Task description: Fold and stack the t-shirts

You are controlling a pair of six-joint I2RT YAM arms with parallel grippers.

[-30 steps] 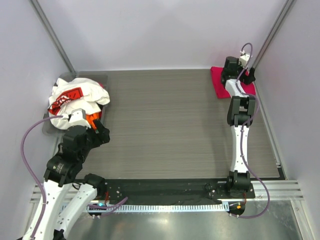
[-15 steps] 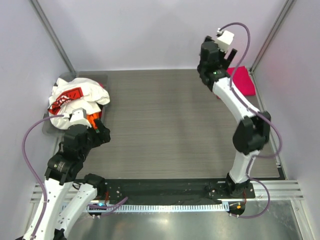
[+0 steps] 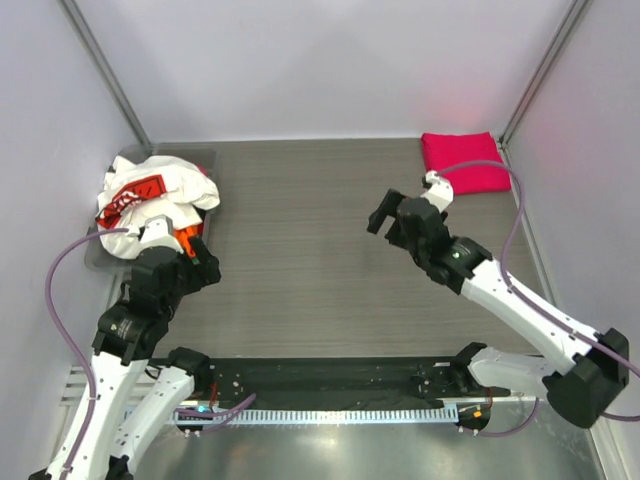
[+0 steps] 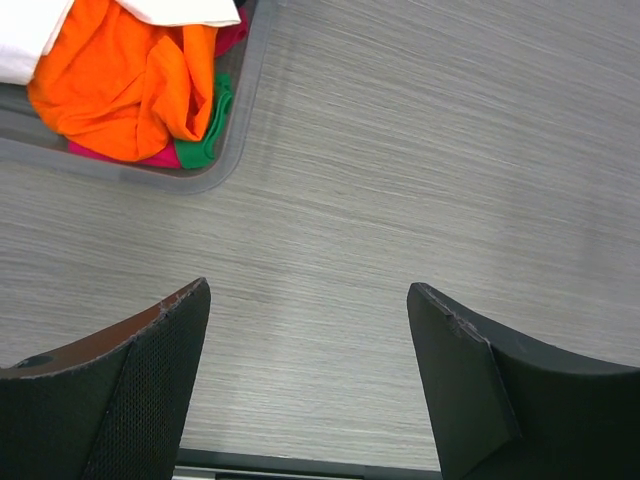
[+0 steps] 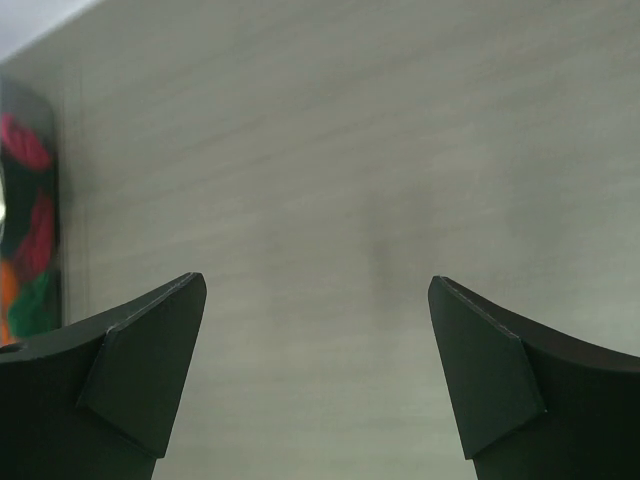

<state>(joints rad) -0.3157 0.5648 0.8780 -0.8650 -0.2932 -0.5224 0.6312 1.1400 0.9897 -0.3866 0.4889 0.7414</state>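
Left arm (image 3: 130, 325), right arm (image 3: 510, 295): white link shells, black joint housings, lilac cable (image 3: 50, 285) looped along each; fingers (image 4: 110, 400) black, wedge-shaped, inner pads mesh-textured

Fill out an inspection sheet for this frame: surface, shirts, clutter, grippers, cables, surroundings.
Surface: grey wood-grain table; no marks seen.
Job's things: magenta t-shirt folded flat at the far right corner; white printed t-shirt heaped on the grey bin; orange t-shirt crumpled inside it.
Clutter: green cloth and pink cloth also in the bin.
Grippers: left gripper open and empty beside the bin; right gripper open and empty over mid-table.
Cables: purple cables loop along both arms.
Surroundings: pale walls, metal corner posts.
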